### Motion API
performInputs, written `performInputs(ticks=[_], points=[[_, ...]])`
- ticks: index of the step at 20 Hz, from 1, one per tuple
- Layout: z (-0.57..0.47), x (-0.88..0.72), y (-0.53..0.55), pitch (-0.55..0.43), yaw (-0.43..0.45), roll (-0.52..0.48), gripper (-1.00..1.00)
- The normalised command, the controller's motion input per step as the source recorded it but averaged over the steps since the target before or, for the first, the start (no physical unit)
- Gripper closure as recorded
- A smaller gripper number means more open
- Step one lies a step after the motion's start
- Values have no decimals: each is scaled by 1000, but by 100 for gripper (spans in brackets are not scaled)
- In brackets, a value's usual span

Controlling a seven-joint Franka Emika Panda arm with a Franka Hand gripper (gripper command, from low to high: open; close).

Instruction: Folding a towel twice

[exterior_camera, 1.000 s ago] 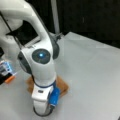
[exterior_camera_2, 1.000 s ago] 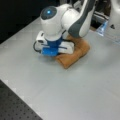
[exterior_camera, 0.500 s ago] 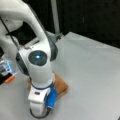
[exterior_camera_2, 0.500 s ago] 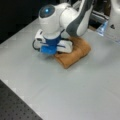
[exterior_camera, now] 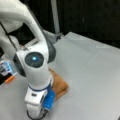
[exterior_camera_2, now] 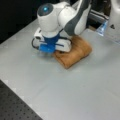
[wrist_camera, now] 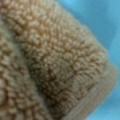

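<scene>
Worktop: I see a pale grey worktop (exterior_camera: 95, 75) filling most of both front views; it carries everything, and I take the towel on it as my landmark.
Arm: the white Panda arm (exterior_camera_2: 72, 15) bends down over the towel. In a front view its wrist housing, with a glowing blue dot (exterior_camera: 33, 58), covers the towel's left part; in a front view the same housing (exterior_camera_2: 46, 15) sits over the towel's left end.
Towel: the orange-brown towel (exterior_camera_2: 75, 53) lies on the worktop as a thick, compact bundle of stacked layers, so folding is already done to it. In a front view only its right part (exterior_camera: 60, 85) shows past the arm. In the wrist view its looped terry pile (wrist_camera: 52, 60) fills nearly the whole picture, with a flat hemmed edge running along the lower right and a bright blue surface beyond it.
Hand: my hand (exterior_camera_2: 47, 48) is down low at the towel's left end, right against the cloth, under the blue-and-white flange. Its fingers are hidden by the arm's body and the towel, so I cannot tell whether they are spread or closed, or whether they pinch the cloth.
Clutter: small orange and blue items (exterior_camera: 6, 72) sit well left of the towel in a front view; I cannot tell what they are.
</scene>
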Motion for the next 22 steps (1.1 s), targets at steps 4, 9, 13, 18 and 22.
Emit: performInputs(ticks=[4,9,13,18,22], points=[[6,-302,-54,-47,30,10,-100],[61,-309,-31,-19,35,-49,-100],[183,-328,45,-8,33,-114,-100],[216,-330,109,-25,19,-157,-100],[189,-330,163,-25,0,-174,-100]])
